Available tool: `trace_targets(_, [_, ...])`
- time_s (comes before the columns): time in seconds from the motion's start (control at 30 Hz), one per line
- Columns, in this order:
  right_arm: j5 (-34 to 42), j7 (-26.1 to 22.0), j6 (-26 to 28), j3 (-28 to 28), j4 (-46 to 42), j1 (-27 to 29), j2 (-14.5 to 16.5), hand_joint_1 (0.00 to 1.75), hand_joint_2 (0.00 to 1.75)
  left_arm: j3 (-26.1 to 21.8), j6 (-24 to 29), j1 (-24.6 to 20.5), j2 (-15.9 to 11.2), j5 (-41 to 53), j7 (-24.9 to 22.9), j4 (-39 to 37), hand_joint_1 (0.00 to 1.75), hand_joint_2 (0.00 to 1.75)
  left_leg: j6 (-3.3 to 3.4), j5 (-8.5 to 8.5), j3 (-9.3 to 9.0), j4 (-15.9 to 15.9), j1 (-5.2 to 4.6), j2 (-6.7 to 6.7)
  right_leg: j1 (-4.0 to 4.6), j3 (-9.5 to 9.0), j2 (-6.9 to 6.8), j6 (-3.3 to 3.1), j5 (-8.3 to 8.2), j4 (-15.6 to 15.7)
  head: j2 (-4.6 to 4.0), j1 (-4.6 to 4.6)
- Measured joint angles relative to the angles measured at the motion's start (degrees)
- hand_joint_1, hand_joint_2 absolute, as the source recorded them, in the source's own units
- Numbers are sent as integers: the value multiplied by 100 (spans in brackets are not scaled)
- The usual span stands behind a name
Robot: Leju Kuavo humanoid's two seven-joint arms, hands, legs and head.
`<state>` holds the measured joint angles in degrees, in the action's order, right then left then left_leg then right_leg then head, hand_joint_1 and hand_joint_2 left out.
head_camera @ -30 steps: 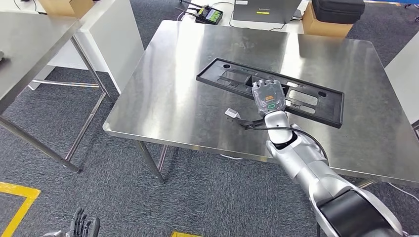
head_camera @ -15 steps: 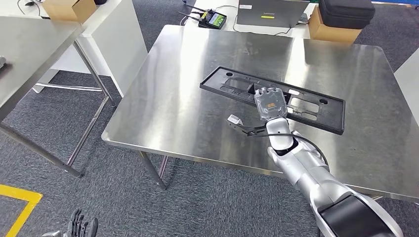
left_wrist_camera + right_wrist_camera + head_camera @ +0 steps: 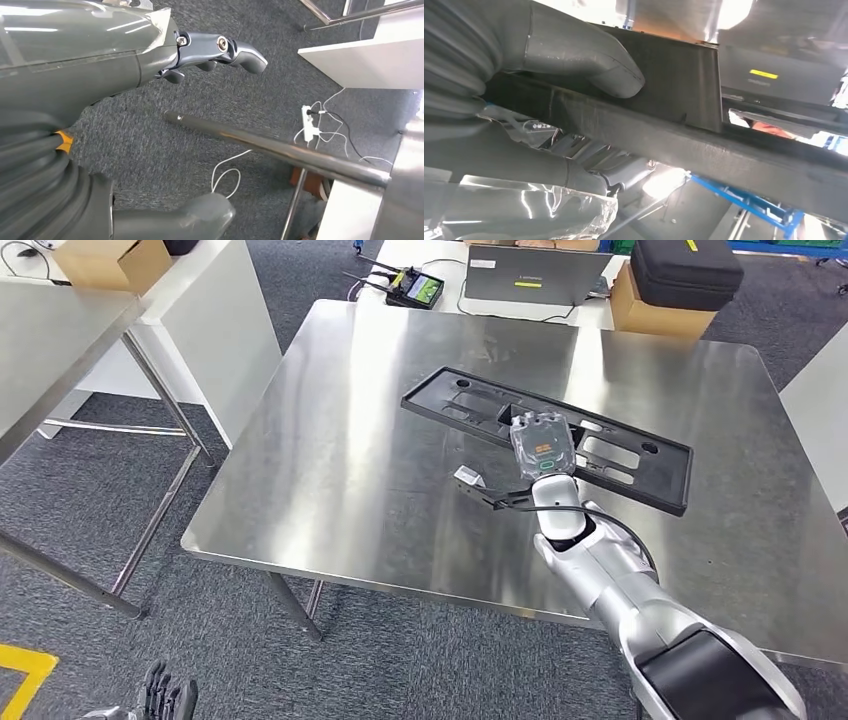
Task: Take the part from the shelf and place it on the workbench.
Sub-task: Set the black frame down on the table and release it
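Note:
The part is a long black plastic frame with cut-outs, lying across the middle of the steel workbench. My right hand grips its near long edge at mid-length. In the right wrist view the thumb presses one face of the part and the darker fingers curl under the other. Whether the frame rests fully on the steel I cannot tell. My left hand hangs low by the floor at the lower left, its fingers apart and holding nothing.
Beyond the workbench stand a laptop, a small controller and a black case on a cardboard box. A second steel table and a white cabinet are to the left. Grey carpet with a yellow line lies below.
The whole picture has shifted slightly, so the camera moved. My right hand keeps its grip on the part at the same spot over the workbench. The left hand still hangs.

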<state>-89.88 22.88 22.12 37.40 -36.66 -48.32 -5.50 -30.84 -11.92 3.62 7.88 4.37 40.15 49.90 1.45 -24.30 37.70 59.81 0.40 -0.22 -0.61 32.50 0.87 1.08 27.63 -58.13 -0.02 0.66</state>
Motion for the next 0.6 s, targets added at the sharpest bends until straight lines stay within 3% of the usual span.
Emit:
trace_targets(0.07, [0,0,0,1,2,-11,9,175,175,-6,-1,0,-2,-1,1,0,0,175,62,-17,-52,-63,-12,-5,0,-7,-11,62,39,9,0,-2])
trace_targets(0.13, [0,0,-4,3,3,-29,21,175,175,-13,-1,-4,-4,-1,2,0,0,175,134,-17,-128,-131,-1,-5,4,126,-33,80,167,-260,0,-11])
trace_targets(0.23, [-1,-1,-34,20,9,-34,40,175,175,-60,-4,-20,-4,5,1,-3,0,175,214,-58,-192,-151,-3,-9,2,783,-44,30,499,-1344,1,-22])
trace_targets(0.27, [0,-3,-49,28,13,-21,47,175,175,-80,-6,-21,-2,18,1,-8,0,175,222,-79,-211,-150,-7,-19,3,969,-44,40,520,-1583,1,-22])
trace_targets(0.3, [0,-9,-62,37,16,-9,55,131,131,-97,-7,-19,1,32,0,-16,0,175,224,-102,-234,-149,-10,-31,4,1048,-44,70,446,-1609,0,-27])
trace_targets(0.33, [-1,-15,-71,45,18,-3,64,87,87,-107,-5,-14,3,54,0,-24,0,175,215,-128,-267,-148,-13,-46,4,1012,-45,110,282,-1407,0,-27])
trace_targets(0.4, [-1,-31,-76,60,20,-28,91,0,0,-116,22,-10,8,112,0,-34,0,175,180,-191,-334,-142,-28,-65,8,706,-55,164,-135,-619,0,-32])
trace_targets(0.47, [-2,-42,-82,73,27,-85,140,0,0,-119,84,-4,10,161,0,-36,0,175,129,-256,-380,-130,-57,-69,23,465,-64,127,-379,-77,0,-23])
trace_targets(0.53, [-2,-50,-87,82,39,-123,189,0,0,-126,143,13,13,176,0,-34,0,175,132,-301,-400,-119,-64,-68,14,408,-65,81,-421,27,0,-9])
trace_targets(0.6, [-2,-55,-90,92,56,-145,229,0,0,-144,178,36,21,188,0,-33,0,175,160,-318,-409,-117,-43,-66,10,399,-58,74,-419,33,0,-7])
